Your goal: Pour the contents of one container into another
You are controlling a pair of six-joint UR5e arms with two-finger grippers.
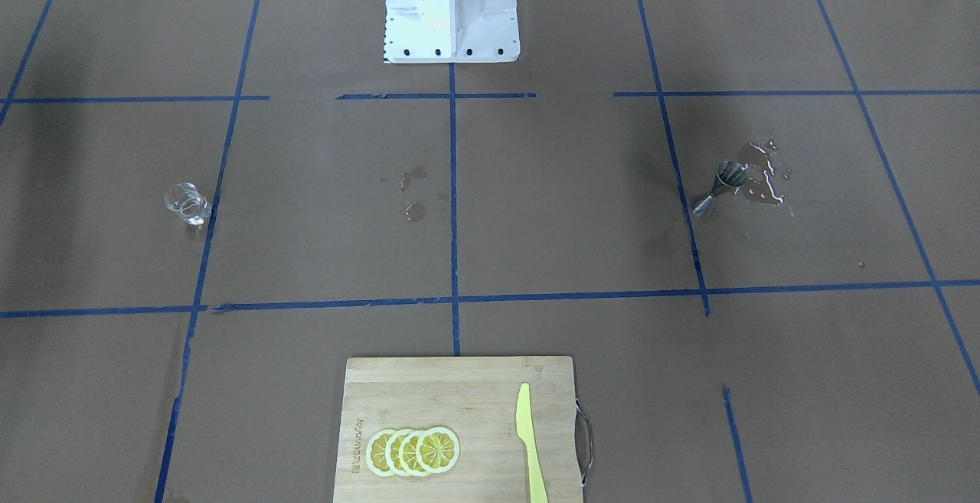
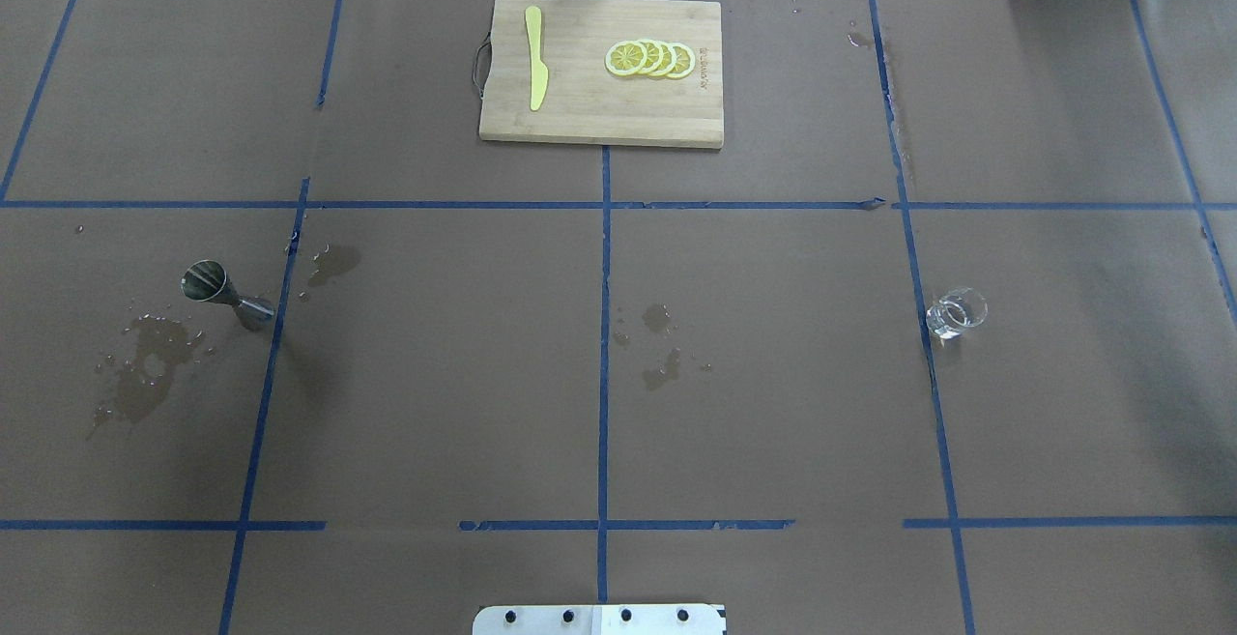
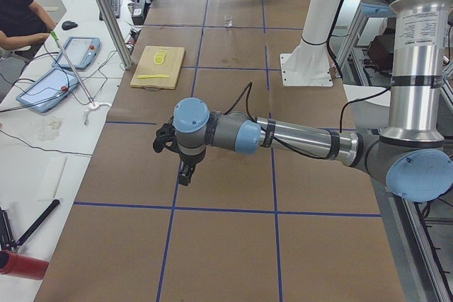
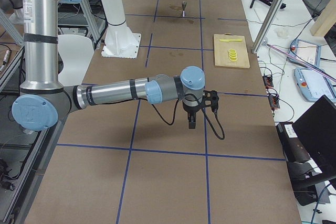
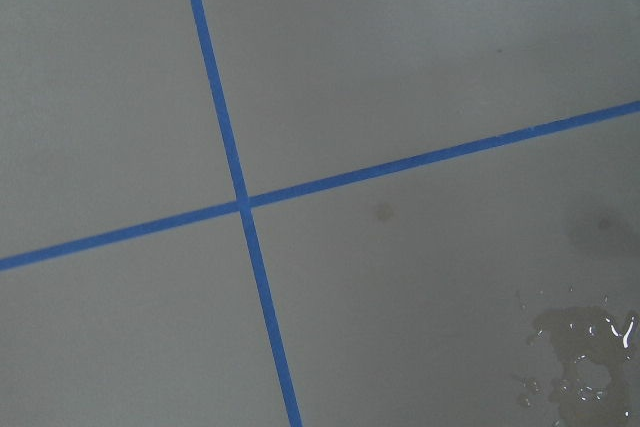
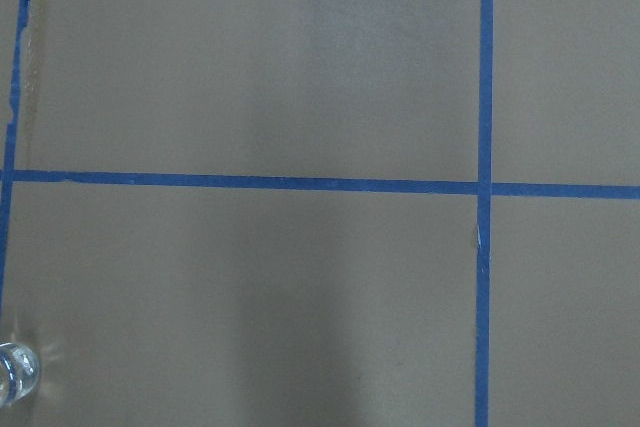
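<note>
In the overhead view we find the glass measuring cup at 3 o'clock on the table, upright and just right of a blue tape line. The steel jigger is far across at 9 o'clock. A wet patch lies at 7 o'clock from the jigger.

Only the side views show the arms. From the left end we see the left gripper hanging fingers-down over the table, with the cup well apart from it at 12 o'clock. From the right end we see the right gripper hanging the same way, with the jigger standing upright far off at 12 o'clock. From these views we cannot tell whether either gripper's fingers are apart or together.

The right wrist camera catches the cup's rim at its 8 o'clock corner. The left wrist camera catches only the wet patch at 5 o'clock.

At 12 o'clock in the overhead view sits a cutting board with lemon slices and a yellow knife.
</note>
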